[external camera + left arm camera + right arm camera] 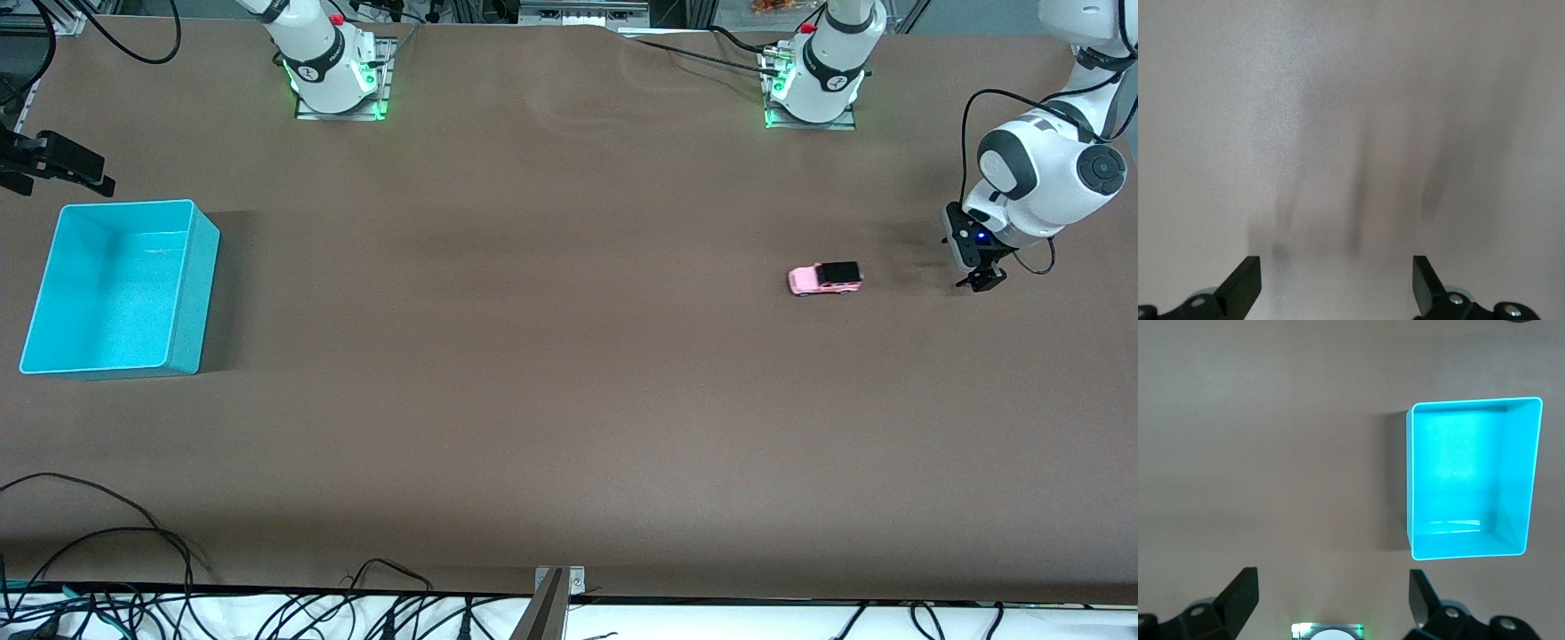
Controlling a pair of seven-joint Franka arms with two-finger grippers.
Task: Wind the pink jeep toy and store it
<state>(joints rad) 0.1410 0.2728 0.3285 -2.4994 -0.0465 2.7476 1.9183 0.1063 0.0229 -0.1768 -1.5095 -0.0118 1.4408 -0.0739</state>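
The pink jeep toy, small with a black roof, stands on the brown table toward the left arm's end. My left gripper hangs low beside it, a short way further toward that end and apart from it. In the left wrist view this gripper is open and empty, with only bare table between the fingers; the jeep is out of that view. My right gripper is up in the air by the turquoise bin. In the right wrist view it is open and empty.
The turquoise bin stands empty at the right arm's end of the table. The right arm's base with a green light shows below the right gripper. Cables lie along the table edge nearest the front camera.
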